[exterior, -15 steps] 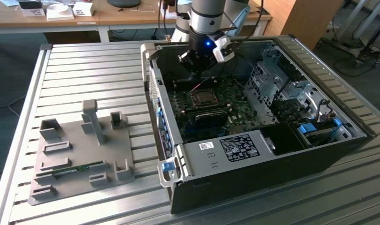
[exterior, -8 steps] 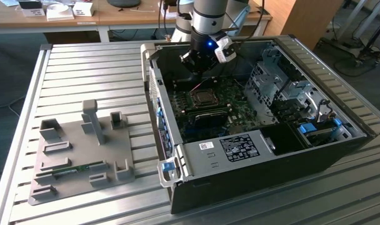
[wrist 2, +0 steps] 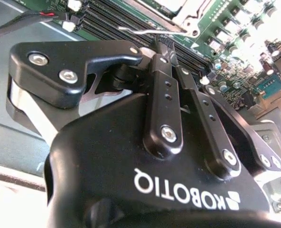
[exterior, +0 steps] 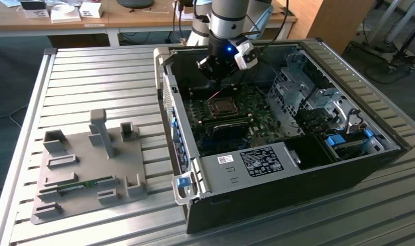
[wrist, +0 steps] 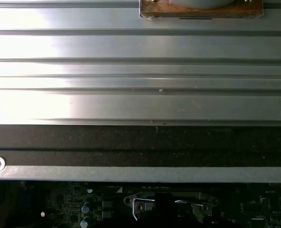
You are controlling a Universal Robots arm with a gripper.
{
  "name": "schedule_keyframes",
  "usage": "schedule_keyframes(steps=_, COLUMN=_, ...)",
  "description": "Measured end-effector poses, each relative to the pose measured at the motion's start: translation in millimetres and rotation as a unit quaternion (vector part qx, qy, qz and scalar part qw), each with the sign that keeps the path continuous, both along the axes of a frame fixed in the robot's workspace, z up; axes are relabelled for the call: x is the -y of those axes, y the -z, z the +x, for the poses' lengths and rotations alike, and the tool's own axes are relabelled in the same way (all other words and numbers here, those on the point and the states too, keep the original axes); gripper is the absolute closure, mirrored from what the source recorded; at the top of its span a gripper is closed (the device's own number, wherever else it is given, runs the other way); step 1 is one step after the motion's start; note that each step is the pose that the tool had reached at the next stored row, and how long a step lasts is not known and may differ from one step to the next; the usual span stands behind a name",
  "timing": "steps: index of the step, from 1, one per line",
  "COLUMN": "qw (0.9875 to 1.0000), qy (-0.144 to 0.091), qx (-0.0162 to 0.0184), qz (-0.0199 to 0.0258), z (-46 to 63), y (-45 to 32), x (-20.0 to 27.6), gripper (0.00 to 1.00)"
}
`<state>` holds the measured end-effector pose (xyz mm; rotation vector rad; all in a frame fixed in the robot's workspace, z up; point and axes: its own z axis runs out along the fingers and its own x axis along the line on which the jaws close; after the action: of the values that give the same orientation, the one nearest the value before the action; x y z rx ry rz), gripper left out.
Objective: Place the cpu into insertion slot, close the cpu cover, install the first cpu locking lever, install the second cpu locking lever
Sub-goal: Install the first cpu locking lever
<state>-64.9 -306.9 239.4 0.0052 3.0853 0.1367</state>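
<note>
Exterior view high, oblique, mid-range on PC case (exterior: 283,169), second wrist view v. close behind gripper (wrist 2: 165,45) twd mobo (wrist 2: 235,42), first wrist view over table slats (wrist: 140,76), all share cpu socket (exterior: 222,106).

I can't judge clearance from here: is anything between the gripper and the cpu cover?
Only a thin wire lever, crossing right at the tips of the gripper, short of the cpu cover. Nothing else visible stands between them.

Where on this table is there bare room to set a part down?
The slatted table is bare between its far edge, the grey fixture and the computer case. A narrower strip runs along the near edge in front of the fixture. Inside the case it is crowded, with the gripper over the motherboard.
</note>
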Motion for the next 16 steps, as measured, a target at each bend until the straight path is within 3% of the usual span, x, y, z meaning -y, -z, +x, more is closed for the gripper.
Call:
schedule_keyframes(steps=4, qw=1.0000, qy=0.000, qx=0.0001, qz=0.0092, z=0.0, y=0.3, x=0.0, gripper=0.89)
schedule_keyframes(steps=16, qw=1.0000, qy=0.000, qx=0.0001, qz=0.0099, z=3.1, y=5.9, x=0.0, gripper=0.89)
